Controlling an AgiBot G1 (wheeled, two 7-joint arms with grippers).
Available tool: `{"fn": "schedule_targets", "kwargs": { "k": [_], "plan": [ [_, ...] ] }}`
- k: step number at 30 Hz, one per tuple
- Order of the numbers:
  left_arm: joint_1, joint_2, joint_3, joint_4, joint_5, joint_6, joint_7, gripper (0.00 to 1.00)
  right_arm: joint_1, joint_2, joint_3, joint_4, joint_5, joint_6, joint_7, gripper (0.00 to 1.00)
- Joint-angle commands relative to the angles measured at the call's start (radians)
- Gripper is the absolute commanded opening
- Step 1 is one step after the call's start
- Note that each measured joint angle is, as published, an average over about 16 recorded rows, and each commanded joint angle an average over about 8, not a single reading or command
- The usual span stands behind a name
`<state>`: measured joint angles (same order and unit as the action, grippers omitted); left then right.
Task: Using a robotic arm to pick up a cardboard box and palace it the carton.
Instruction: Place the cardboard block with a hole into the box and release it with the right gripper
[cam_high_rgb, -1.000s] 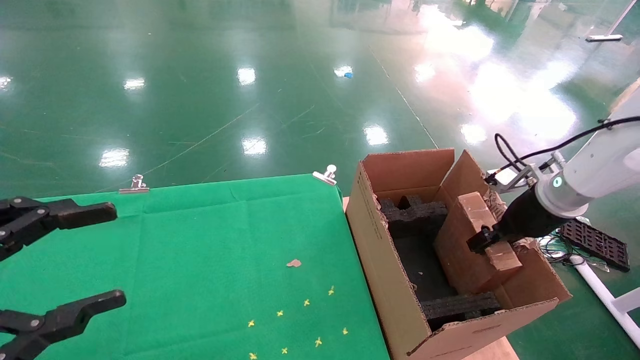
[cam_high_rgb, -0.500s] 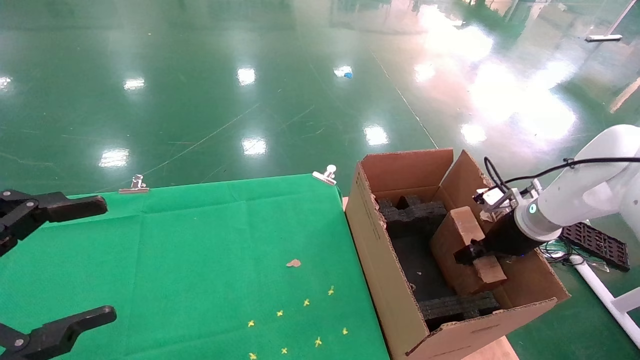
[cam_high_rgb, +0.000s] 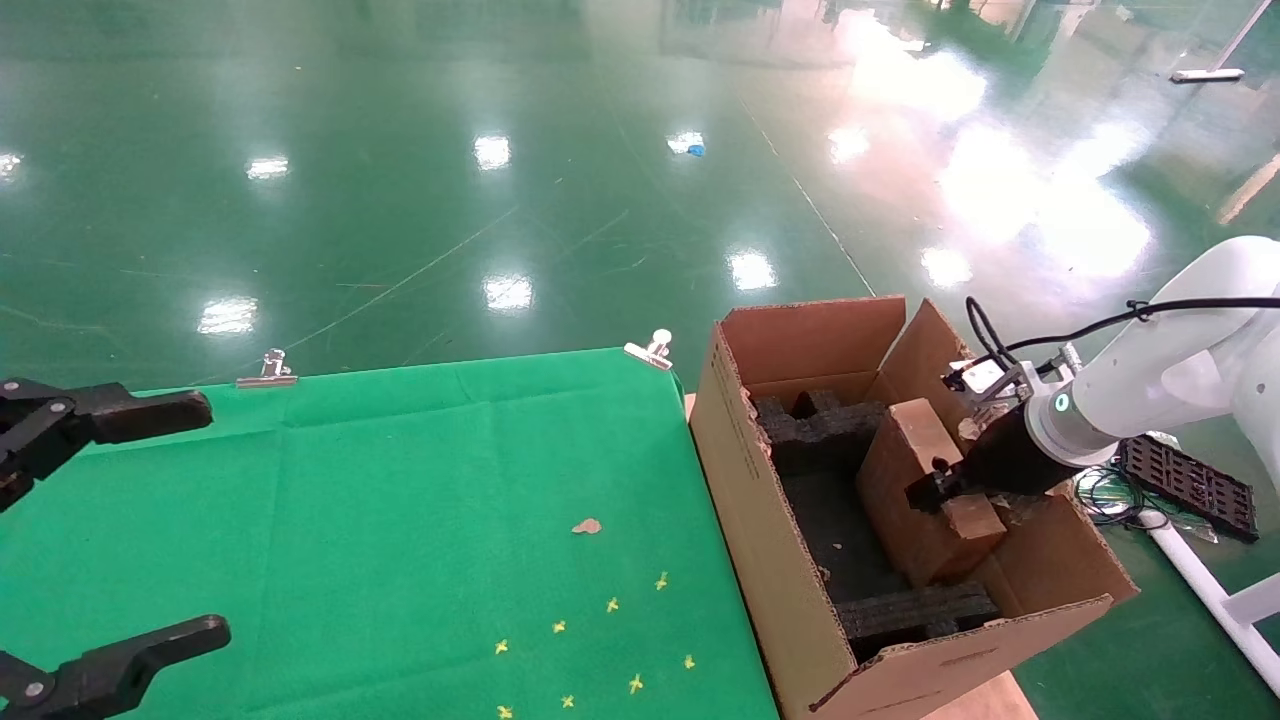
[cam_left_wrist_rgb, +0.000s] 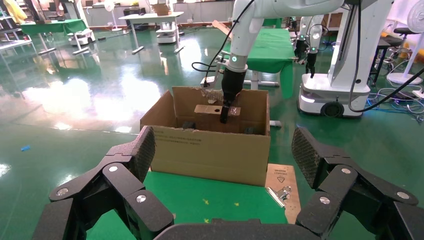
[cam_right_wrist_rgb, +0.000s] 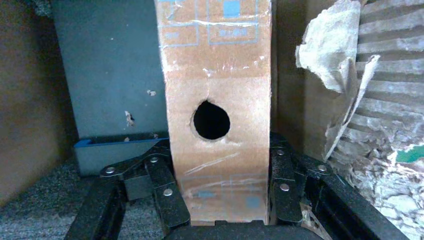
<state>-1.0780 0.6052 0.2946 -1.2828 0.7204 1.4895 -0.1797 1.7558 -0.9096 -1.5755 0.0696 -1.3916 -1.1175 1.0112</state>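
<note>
The small cardboard box (cam_high_rgb: 895, 500) stands tilted on edge inside the carton (cam_high_rgb: 760, 540), between two black foam inserts (cam_high_rgb: 820, 425). My right gripper (cam_high_rgb: 932, 490), on the white robotic arm (cam_high_rgb: 1150, 385), is shut on the box's narrow top side. In the right wrist view the fingers (cam_right_wrist_rgb: 167, 192) clamp both flanks of the box (cam_right_wrist_rgb: 215, 65) just below its round hole. My left gripper (cam_high_rgb: 175, 525) hangs open over the left of the green table, holding nothing. From the left wrist view the carton (cam_left_wrist_rgb: 210, 150) lies ahead with the box (cam_left_wrist_rgb: 207, 109) in it.
The carton stands off the right edge of the green cloth table (cam_high_rgb: 400, 480). Its right flap (cam_right_wrist_rgb: 360, 125) is torn ragged, close beside the box. Metal clips (cam_high_rgb: 652, 348) pin the cloth's far edge. A brown scrap (cam_high_rgb: 588, 526) lies on it. A black tray (cam_high_rgb: 1190, 485) rests on the floor.
The right arm has lowered the box deeper into the carton and shifted it slightly left. The left gripper barely moved but opened fully.
</note>
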Motion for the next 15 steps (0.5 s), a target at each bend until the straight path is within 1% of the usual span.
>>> {"fn": "schedule_targets", "kwargs": {
  "k": [1,15],
  "plan": [
    [0.000,0.000,0.000,0.000,0.000,0.000,0.000,1.00,0.003,-0.004,-0.002,-0.008,-0.002,-0.004,-0.002,1.00],
    [0.000,0.000,0.001,0.000,-0.001,0.000,0.000,1.00,0.014,-0.017,-0.004,-0.037,-0.007,-0.017,-0.013,1.00]
  ]
}}
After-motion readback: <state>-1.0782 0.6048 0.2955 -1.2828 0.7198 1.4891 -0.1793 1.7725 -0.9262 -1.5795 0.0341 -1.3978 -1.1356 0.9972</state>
